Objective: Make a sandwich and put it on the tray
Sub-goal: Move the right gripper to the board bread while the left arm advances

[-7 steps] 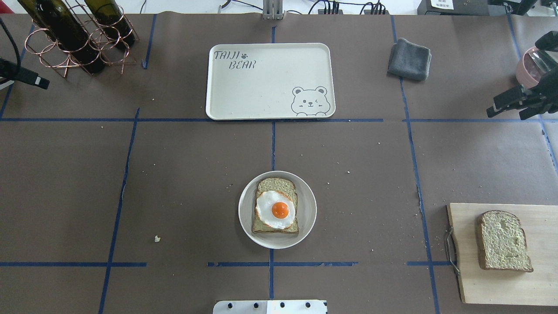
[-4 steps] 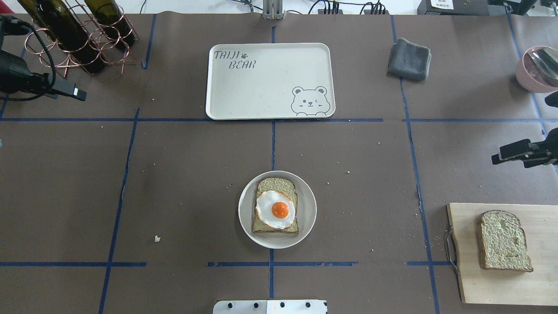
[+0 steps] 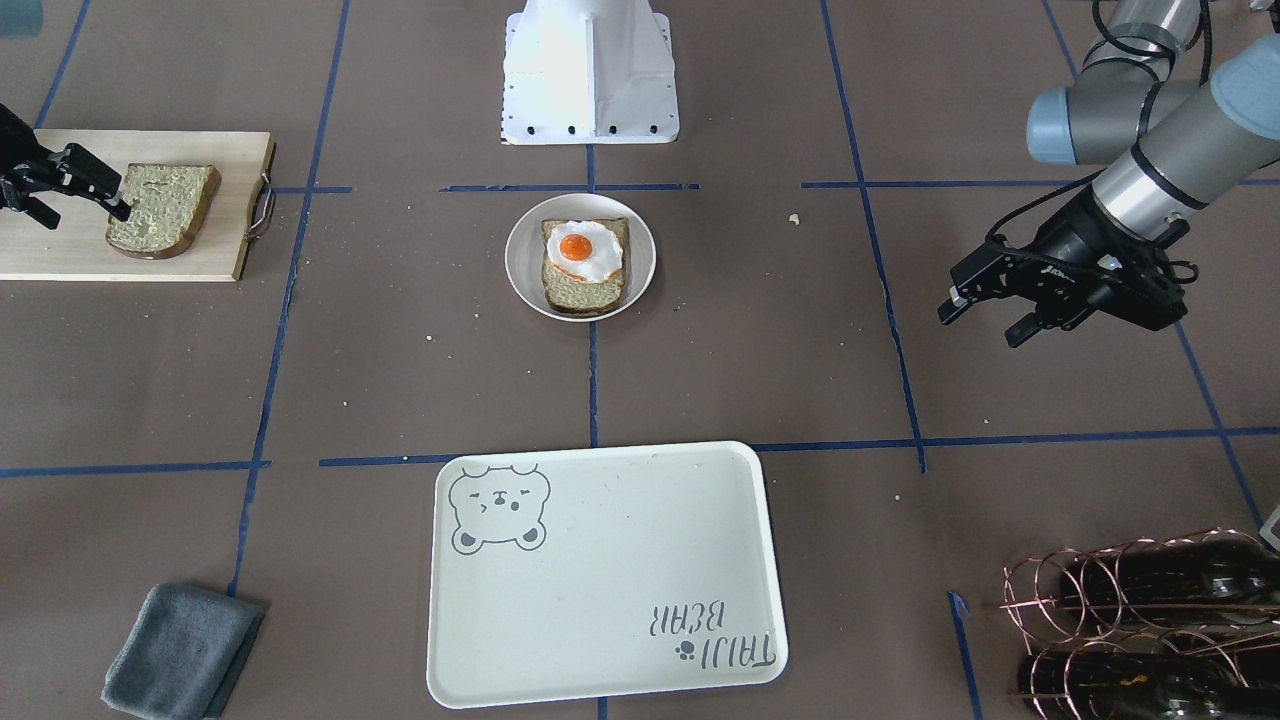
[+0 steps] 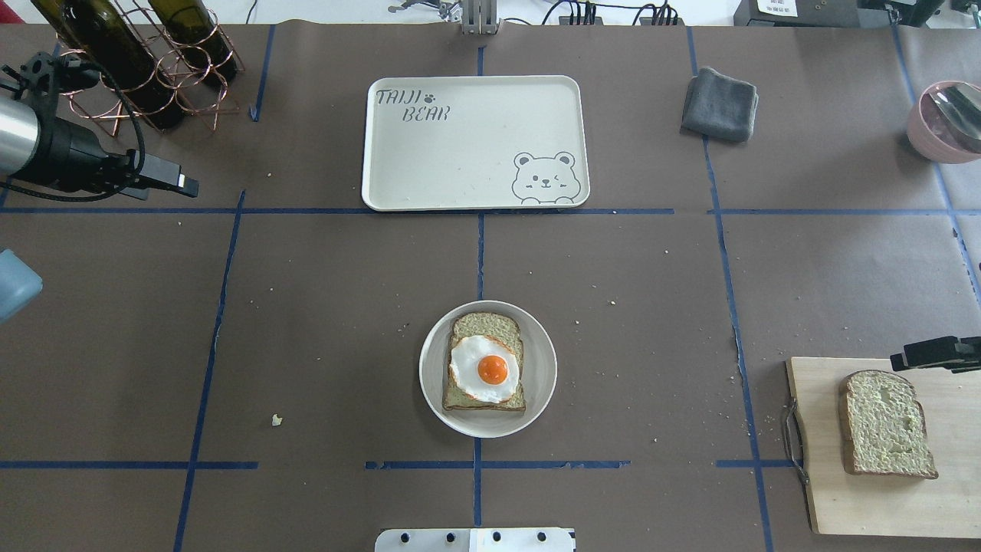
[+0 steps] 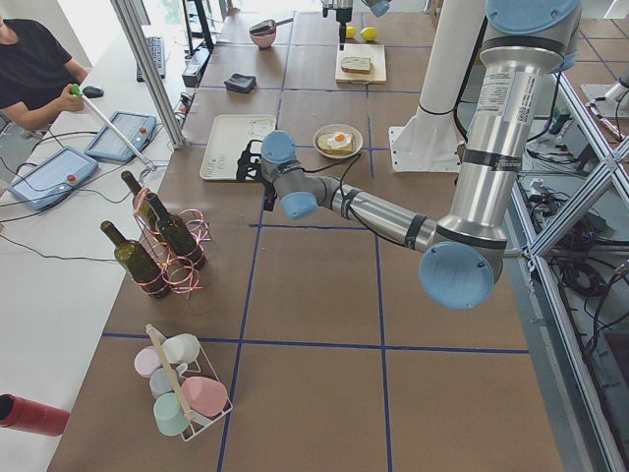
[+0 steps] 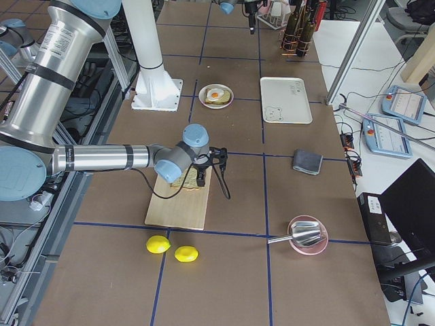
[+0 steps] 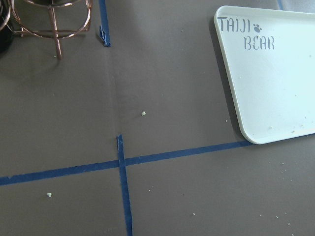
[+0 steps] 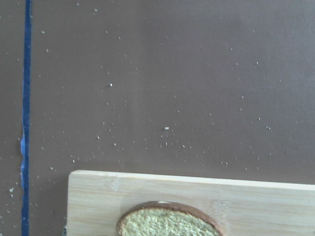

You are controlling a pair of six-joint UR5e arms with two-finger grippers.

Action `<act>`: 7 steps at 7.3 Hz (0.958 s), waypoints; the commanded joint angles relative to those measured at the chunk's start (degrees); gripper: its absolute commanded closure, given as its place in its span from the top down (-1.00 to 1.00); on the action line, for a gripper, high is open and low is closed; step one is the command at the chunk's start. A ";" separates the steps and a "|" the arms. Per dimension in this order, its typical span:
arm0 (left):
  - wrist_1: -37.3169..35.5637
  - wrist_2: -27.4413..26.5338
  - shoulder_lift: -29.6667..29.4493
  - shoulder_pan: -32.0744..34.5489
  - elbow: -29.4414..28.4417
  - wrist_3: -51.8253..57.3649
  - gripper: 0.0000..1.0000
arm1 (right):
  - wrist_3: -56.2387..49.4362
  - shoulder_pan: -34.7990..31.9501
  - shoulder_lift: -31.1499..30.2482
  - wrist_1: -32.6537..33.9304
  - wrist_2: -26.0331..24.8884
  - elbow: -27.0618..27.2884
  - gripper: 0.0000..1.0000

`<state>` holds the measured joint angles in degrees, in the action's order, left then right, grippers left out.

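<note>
I read my right gripper (image 4: 904,359) as hanging at the far edge of the cutting board (image 4: 843,506), jaws spread, just beside the top crust of the loose bread slice (image 4: 885,423), which lies flat there. I cannot tell whether a fingertip touches it. The other slice (image 4: 490,322) sits on the round plate (image 4: 536,399) mid-counter with the fried egg (image 4: 484,369) on top. The tray (image 4: 460,153) is well apart on the far side with nothing on it. My left gripper (image 3: 975,328) is moving above the counter near the wine rack (image 4: 146,77), jaws apart and holding nothing.

The bread looks light and spongy, so I'd expect it to squash under a hard pinch. I'd take it across the dark crust edges, which seem firmer than the crumb, and close gently. The egg looks glossy and may slide when the top slice lands
</note>
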<state>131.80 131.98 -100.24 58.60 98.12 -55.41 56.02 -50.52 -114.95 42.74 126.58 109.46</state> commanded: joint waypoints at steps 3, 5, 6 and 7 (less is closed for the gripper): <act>0.03 -0.23 -0.13 -0.33 0.23 -0.58 1.00 | 6.29 11.31 -5.61 -6.87 -7.48 -1.79 0.93; 0.12 -0.23 -0.13 -0.33 0.23 -0.58 1.00 | 6.29 12.19 -6.33 -6.97 -7.31 -1.88 0.83; 0.12 -0.23 -0.13 -0.33 0.23 -0.49 1.00 | 6.29 13.07 -6.33 -6.97 -7.31 -2.32 0.66; 0.12 -0.23 -0.13 -0.33 0.23 -0.49 1.00 | 6.29 13.77 -5.73 -6.88 -7.57 -2.84 0.62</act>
<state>131.92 131.75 -100.37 58.27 98.35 -55.93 62.31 -37.66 -121.05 35.82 119.21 107.18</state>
